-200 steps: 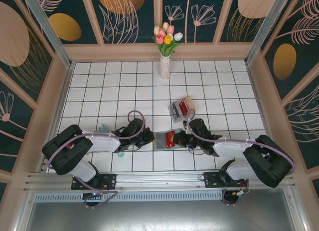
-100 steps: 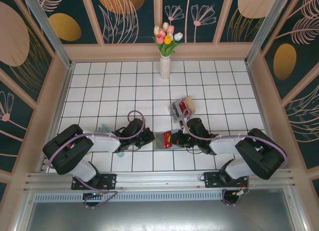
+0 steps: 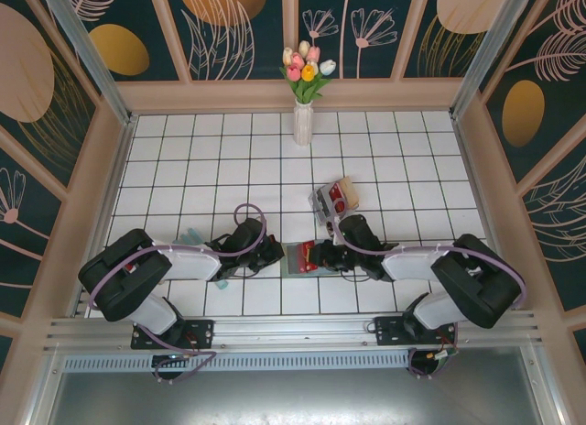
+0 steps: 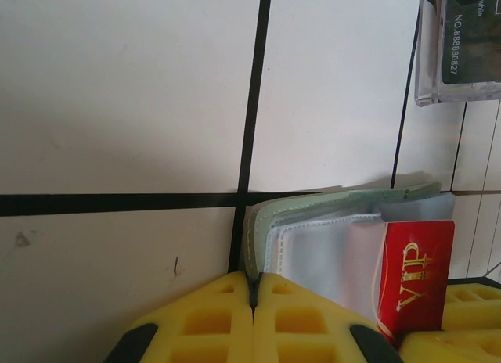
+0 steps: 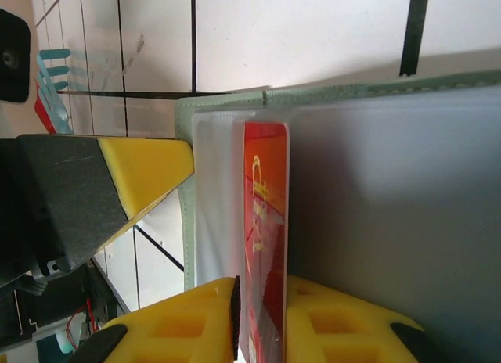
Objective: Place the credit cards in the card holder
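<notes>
l hand (image 4: 253, 291) pinches card holder (image 4: 329, 222), red card (image 4: 416, 265) on it

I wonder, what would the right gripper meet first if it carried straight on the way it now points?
The red card, which lies between the right gripper's fingers, then the card holder's pocket holding it; depth past that is unclear.

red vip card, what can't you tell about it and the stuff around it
- red VIP card: in the right wrist view its near end runs off the bottom edge between the right gripper pads, so the grip is unclear.
- card holder: right wrist view, the right edge cuts it off.
- clear box: top view, cards inside too small to count.
</notes>
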